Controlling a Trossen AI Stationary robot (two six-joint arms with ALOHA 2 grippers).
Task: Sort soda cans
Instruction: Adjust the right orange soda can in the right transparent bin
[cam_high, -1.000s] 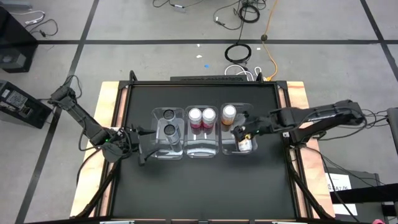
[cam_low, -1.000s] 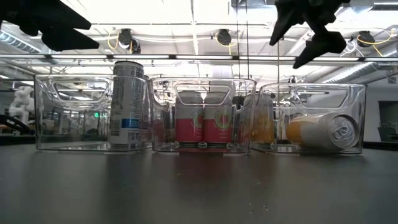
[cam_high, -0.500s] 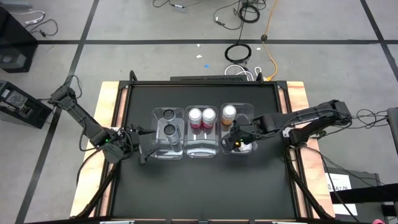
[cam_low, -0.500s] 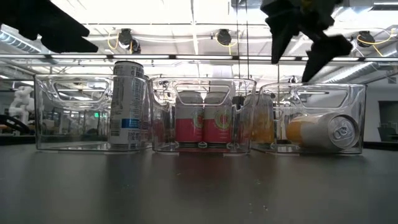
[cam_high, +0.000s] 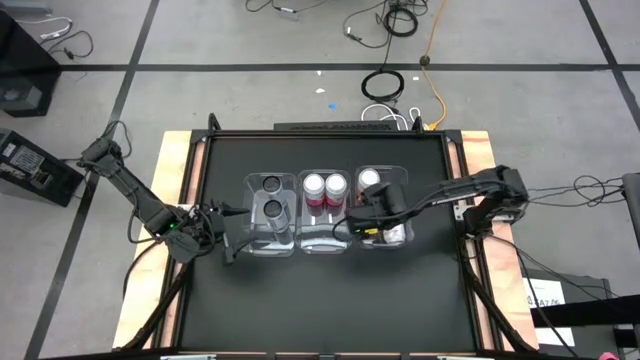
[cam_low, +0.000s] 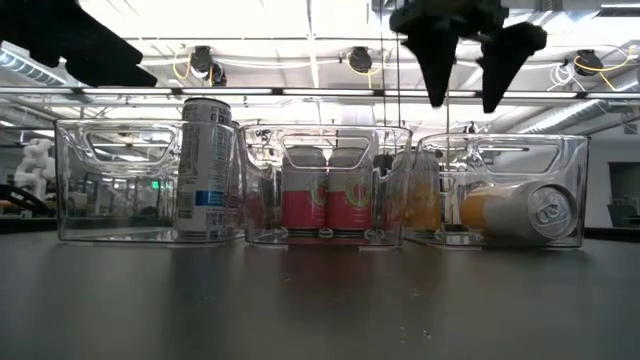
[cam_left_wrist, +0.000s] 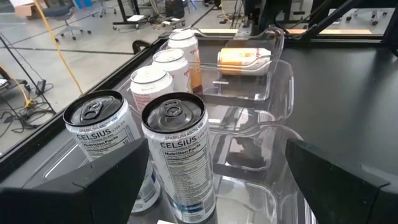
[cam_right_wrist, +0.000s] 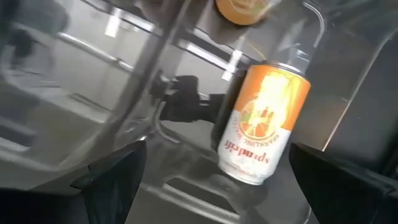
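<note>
Three clear bins stand in a row at the table's middle. The left bin (cam_high: 270, 240) holds two silver-white soda cans (cam_left_wrist: 180, 149) (cam_left_wrist: 102, 137), both upright. Two pink-red cans (cam_high: 324, 187) stand in the middle bin. In the right bin, one orange can (cam_high: 369, 180) stands at the far end and another orange can (cam_right_wrist: 264, 130) lies on its side on the bin floor. My right gripper (cam_low: 465, 70) hangs open above the right bin, fingers pointing down, clear of the lying can. My left gripper (cam_high: 232, 245) waits open at the left bin's near-left corner.
The bins' clear walls (cam_low: 500, 150) rise around the cans and stand close together. The black tabletop (cam_high: 320, 300) is bare in front of the bins. Wooden side boards (cam_high: 180, 170) frame the table, and cables lie on the floor beyond its far edge.
My right gripper has moved toward the table's left, from the right bin's right side to above that bin. It has tipped from slanting to pointing nearly straight down, and its fingers stay apart. The cans and the left arm have kept still.
</note>
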